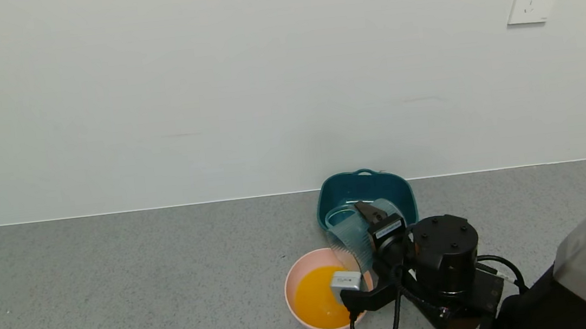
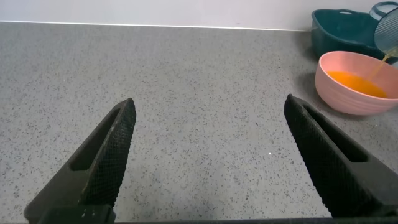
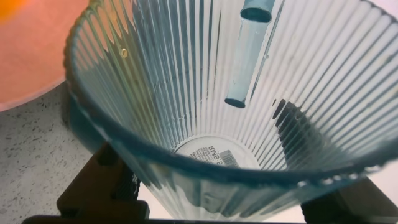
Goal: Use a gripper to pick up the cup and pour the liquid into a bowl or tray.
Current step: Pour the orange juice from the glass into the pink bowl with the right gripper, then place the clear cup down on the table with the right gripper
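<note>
the ribbed, translucent blue-grey plastic cup [image 1: 349,239] sits tipped over at lower centre-right of the head view, mouth angled down above the round pale pink plastic bowl [image 1: 295,280]. your right gripper [image 1: 368,244] is clamped on its sides. orange-yellow liquid [image 1: 315,298] pools in the bowl, and a thin trickle shows at the lip in the left wrist view, so i'd call this the tail of the pour. next, you level the cup slowly. the left gripper [image 2: 208,155] hangs spread wide, idle.
</note>
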`<state>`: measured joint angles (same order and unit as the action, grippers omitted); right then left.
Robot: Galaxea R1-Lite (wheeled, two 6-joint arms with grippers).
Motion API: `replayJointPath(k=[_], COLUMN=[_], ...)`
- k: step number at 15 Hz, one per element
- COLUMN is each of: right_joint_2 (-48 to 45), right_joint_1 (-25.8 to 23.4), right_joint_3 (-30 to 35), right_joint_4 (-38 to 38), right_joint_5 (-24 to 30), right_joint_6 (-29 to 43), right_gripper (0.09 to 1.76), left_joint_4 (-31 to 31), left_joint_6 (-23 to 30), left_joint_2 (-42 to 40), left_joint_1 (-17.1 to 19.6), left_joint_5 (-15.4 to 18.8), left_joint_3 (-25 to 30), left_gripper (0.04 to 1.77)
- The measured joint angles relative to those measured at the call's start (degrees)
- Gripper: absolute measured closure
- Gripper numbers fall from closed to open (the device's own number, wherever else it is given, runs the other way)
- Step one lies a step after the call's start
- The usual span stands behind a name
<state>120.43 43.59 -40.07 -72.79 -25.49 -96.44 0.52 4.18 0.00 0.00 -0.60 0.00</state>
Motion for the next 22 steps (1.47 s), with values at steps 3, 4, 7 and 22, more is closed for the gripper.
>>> replayJointPath(k=[3, 4, 7, 22], right_joint_2=[0.0, 0.0, -0.1, -1.2], right_joint_1=[0.1, 0.1, 0.1, -0.9], right_joint_3=[0.0, 0.0, 0.0, 0.1], right_joint_4=[-0.1, -0.1, -0.2, -0.4], right_joint_5=[0.0, 0.0, 0.0, -1.7], right_joint_6=[-0.7, -0.9, -1.0, 3.5], right_gripper=[0.47, 0.47, 0.47, 0.47], left_joint_4=[0.0, 0.0, 0.0, 0.0], left_joint_6=[0.0, 0.0, 0.0, 0.0], left_joint_2=[0.0, 0.0, 0.0, 0.0], left_joint_1=[0.0, 0.0, 0.0, 0.0], left_joint_5=[0.0, 0.0, 0.0, 0.0], left_joint_3=[0.0, 0.0, 0.0, 0.0], left_gripper=[0.09, 0.09, 0.09, 0.09])
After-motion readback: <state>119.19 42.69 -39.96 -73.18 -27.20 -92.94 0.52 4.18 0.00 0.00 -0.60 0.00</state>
